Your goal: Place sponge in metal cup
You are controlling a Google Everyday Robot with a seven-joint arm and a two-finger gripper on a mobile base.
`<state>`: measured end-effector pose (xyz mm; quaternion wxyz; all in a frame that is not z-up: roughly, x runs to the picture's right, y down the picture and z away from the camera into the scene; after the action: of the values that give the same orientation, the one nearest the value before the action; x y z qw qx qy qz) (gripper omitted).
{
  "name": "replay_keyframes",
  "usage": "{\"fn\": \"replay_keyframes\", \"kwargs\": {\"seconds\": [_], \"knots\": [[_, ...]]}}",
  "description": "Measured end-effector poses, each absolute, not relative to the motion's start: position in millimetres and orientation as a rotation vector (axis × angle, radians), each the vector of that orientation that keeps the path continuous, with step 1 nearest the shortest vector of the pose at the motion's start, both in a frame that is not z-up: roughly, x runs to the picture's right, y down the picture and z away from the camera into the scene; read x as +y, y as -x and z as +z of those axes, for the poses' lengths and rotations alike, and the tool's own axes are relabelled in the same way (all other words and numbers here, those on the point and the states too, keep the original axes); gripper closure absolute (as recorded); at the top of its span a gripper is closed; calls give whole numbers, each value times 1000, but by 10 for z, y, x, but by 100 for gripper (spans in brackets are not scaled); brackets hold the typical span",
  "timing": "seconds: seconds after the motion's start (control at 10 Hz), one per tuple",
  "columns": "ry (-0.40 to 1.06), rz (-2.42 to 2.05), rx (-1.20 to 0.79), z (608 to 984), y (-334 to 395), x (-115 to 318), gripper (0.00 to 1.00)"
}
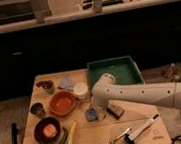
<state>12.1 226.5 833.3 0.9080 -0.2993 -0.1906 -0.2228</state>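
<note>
Wooden table [88,140]: claw [96,109] low by blue sponge [92,114], grip state can't tell; metal cup [37,110] at left.

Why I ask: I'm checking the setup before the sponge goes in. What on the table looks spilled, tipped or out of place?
Nothing stands out. The gripper is low over the blue sponge mid-table. The metal cup stands upright near the left edge, the orange bowl and green tray sit flat, and the fork lies near the front edge.
</note>
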Motion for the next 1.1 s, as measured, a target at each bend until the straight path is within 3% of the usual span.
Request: {"fn": "replay_keyframes", "kwargs": {"seconds": [0.2,0.5,1.1], "knots": [[618,-460,-392,8328,-127,2265,99],[601,-543,-400,8248,-137,2194,100],[482,-960,-514,7627,-37,1666,100]]}}
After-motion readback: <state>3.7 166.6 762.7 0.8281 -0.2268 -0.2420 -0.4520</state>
